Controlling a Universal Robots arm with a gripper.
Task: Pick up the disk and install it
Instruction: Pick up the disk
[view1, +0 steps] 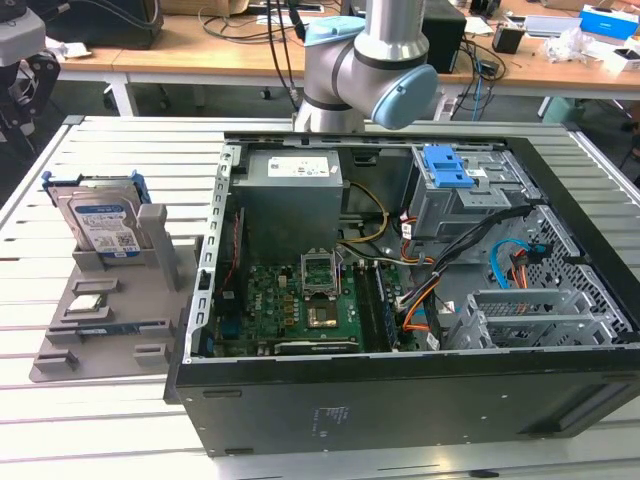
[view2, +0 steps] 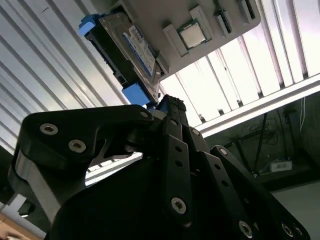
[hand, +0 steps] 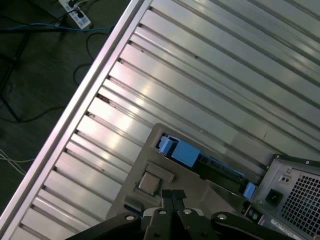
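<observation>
Slatted aluminium table is carrying the whole setup, with cluttered workbenches running along behind it. Biggest thing on it is the open PC case, lying on its side with the motherboard showing and sitting well off to one side of the claw. The Universal Robots arm is rising behind the case in the exterior view.

Next down in size, the grey fixture tray is sitting right below the claw, and in both wrist views the claw is pointing down at it. The fingertips are looking pressed together to me, and they're gripping nothing.

The disk is standing on edge in its slot on that tray, with the blue bracket rails on and the label showing. It's sitting just ahead of the claw, near it but apart, no contact as far as I can make out. A little silver CPU chip is lying flat in its own tray pocket, also ahead of the claw and just beside the disk.

So progress-wise I'd say basically nothing is ticked off. The disk is waiting in its holder, the pick-up isn't made, and the install into the case isn't started. At best the claw is getting lined up over the tray.
</observation>
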